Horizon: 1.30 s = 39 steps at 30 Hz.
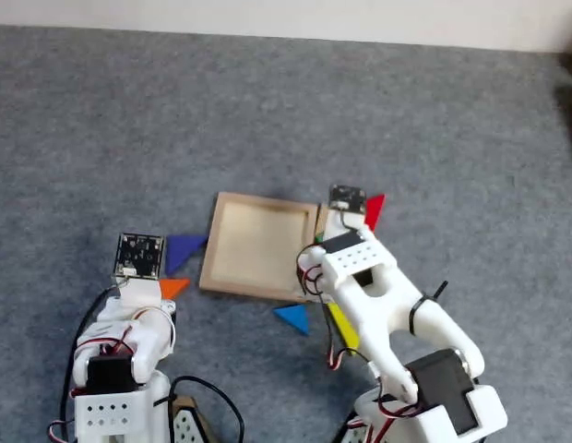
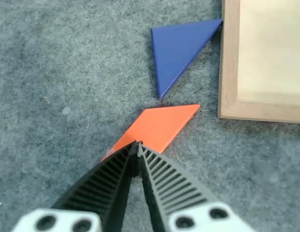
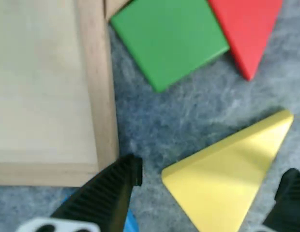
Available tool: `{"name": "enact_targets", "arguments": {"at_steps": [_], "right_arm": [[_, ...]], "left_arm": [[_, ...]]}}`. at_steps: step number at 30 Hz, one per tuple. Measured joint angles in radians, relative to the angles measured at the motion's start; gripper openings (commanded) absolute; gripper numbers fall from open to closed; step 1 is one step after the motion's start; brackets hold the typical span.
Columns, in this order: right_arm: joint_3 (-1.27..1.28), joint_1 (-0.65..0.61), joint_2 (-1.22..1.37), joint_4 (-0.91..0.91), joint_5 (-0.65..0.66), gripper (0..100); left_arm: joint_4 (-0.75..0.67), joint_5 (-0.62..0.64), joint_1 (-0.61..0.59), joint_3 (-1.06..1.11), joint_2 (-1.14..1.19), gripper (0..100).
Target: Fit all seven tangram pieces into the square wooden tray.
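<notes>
The square wooden tray (image 1: 258, 245) lies empty mid-table. My left gripper (image 2: 136, 146) is shut, its tips resting at the near edge of the orange parallelogram (image 2: 159, 128). A dark blue triangle (image 2: 179, 46) lies just beyond, its corner touching the tray rim (image 2: 229, 72). My right gripper (image 3: 210, 174) is open, with the yellow triangle (image 3: 227, 176) lying flat between its fingers, beside the tray's corner (image 3: 99, 121). A green square (image 3: 172, 36) and a red triangle (image 3: 247, 29) lie farther on along the tray's side.
A light blue triangle (image 1: 293, 317) lies on the grey carpet in front of the tray, next to the yellow piece (image 1: 343, 325). The right arm (image 1: 360, 277) hangs over the tray's right edge. Open carpet stretches behind the tray.
</notes>
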Motion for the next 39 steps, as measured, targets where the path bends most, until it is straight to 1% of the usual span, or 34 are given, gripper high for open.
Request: {"name": "enact_targets", "arguments": {"at_steps": [2, 8, 20, 25, 27, 32, 39], "right_arm": [[0.0, 0.002, 0.0, -0.002, 0.0, 40.8], [0.003, 0.005, 0.0, -0.002, -0.058, 40.8], [0.026, 0.006, -0.002, -0.011, -0.064, 40.7], [0.028, 0.038, -0.002, -0.011, -0.064, 40.6], [0.028, 0.041, -0.002, -0.011, -0.064, 38.9], [0.043, 0.043, -0.003, -0.012, -0.064, 30.4], [0.049, 0.048, -0.011, -0.014, -0.064, 30.0]], "left_arm": [[0.0, 0.0, 0.0, 0.0, 0.0, 0], [0.0, 0.0, 0.0, 0.0, 0.0, 0], [0.0, 0.0, 0.0, 0.0, 0.0, 0], [0.0, 0.0, 0.0, 0.0, 0.0, 0], [0.0, 0.0, 0.0, 0.0, 0.0, 0], [0.0, 0.0, 0.0, 0.0, 0.0, 0], [0.0, 0.0, 0.0, 0.0, 0.0, 0]]}}
